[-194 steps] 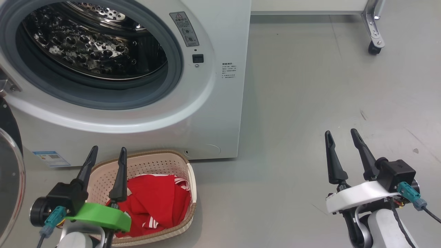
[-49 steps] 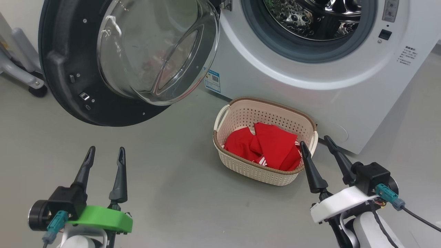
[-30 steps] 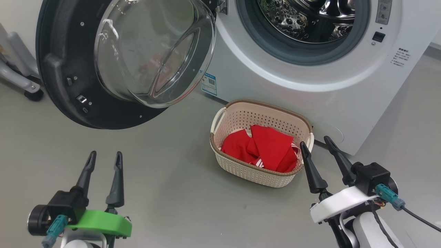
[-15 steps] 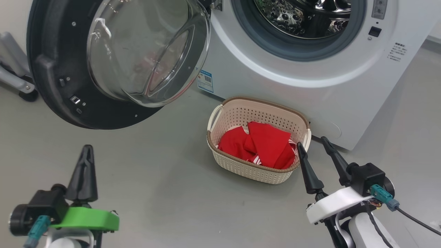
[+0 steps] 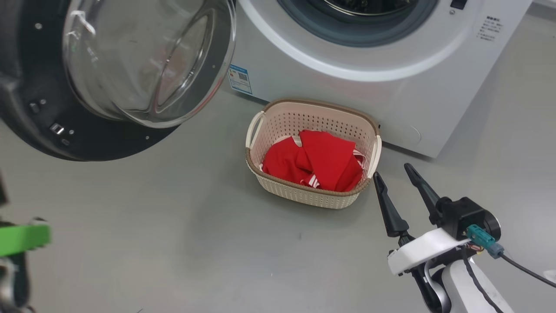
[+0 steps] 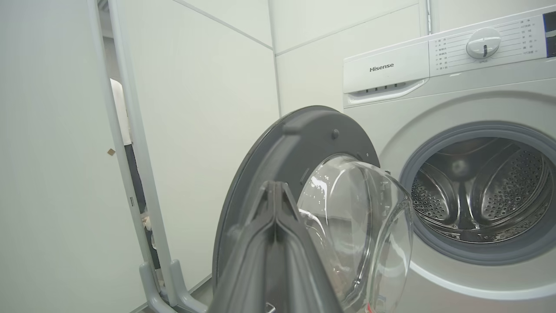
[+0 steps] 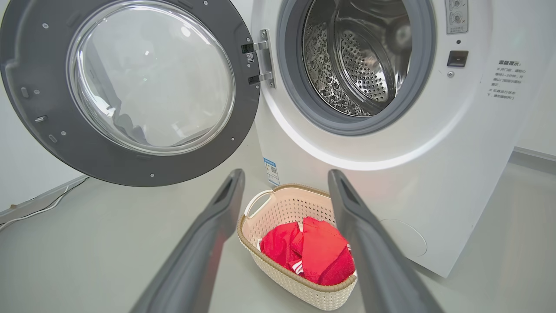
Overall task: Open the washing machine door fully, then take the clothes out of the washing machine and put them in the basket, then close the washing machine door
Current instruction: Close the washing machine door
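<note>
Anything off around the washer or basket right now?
Nothing stands out. The clothes lie inside the basket, which stands upright by the washing machine; the washing machine door hangs open, undamaged, and the visible drum looks empty.

The door [image 7: 147, 82] has a clear, glossy glass bowl in a matt dark plastic ring, and the washer [image 7: 434, 182] has a smooth, faintly shiny white shell, a matt grey rubber seal [image 7: 289, 87] and a bright perforated steel drum [image 7: 360, 65]. The basket [image 5: 304, 198] is cream plastic pierced with holes, its rim brown and woven-looking; the clothes [image 5: 321, 161] are soft matt red cloth and the floor [image 5: 173, 243] is smooth, dull grey.
</note>
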`<state>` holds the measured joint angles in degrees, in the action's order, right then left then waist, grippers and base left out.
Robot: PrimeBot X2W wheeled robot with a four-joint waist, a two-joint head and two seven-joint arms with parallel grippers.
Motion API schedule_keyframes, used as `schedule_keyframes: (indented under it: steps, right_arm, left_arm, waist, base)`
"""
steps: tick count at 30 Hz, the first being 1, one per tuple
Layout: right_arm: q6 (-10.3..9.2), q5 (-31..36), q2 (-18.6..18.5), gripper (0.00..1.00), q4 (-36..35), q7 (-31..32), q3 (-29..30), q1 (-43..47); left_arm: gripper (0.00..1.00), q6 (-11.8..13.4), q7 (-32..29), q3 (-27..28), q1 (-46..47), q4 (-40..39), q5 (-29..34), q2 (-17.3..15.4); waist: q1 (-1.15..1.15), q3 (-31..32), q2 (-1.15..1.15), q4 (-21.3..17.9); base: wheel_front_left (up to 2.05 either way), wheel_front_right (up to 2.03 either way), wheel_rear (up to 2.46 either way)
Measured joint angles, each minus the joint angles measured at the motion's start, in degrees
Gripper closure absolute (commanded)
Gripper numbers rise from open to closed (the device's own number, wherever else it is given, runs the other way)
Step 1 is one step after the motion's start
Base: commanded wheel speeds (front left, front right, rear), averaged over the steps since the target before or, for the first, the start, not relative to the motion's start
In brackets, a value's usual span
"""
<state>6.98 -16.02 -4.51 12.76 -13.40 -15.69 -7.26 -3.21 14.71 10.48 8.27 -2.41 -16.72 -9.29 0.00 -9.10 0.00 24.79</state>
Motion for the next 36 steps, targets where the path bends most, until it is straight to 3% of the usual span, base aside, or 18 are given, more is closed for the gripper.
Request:
schedule_keyframes:
  steps: [11,19,28,32,36]
  right_arm:
    - [-0.01,1.1,-1.6,0.00,-2.2,1.1,0.5,-2.2]
    - [-0.01,1.6,-2.5,0.00,-3.8,1.5,0.8,-4.4]
    - [-0.01,1.6,-3.0,0.00,-3.9,1.8,0.8,-6.2]
    - [-0.01,1.6,-3.1,0.00,-3.9,1.8,1.2,-6.3]
    - [-0.01,1.6,-3.1,0.00,-3.8,1.7,1.2,-6.3]
  left_arm:
    - [1.00,-0.1,-2.7,10.9,10.3,1.0,-6.9,-9.7]
    - [1.00,-0.1,-8.3,18.8,17.7,8.6,-17.7,-12.0]
    - [1.00,5.3,-14.3,28.5,25.5,21.7,-26.0,-14.3]
    - [1.00,5.7,-18.3,30.2,29.8,27.1,-33.3,-13.5]
    - [1.00,7.9,-21.2,34.4,31.1,33.7,-36.4,-13.4]
  waist:
    - [0.00,-5.0,0.00,-3.2]
    - [0.00,-9.0,0.00,-5.4]
    - [0.00,-12.0,0.00,-7.9]
    - [0.00,-12.5,0.00,-8.4]
    - [0.00,-12.5,0.00,-8.7]
  base:
    - [0.00,0.00,0.00]
    - [0.00,0.00,0.00]
    - [0.00,0.00,0.00]
    - [0.00,0.00,0.00]
    - [0.00,0.00,0.00]
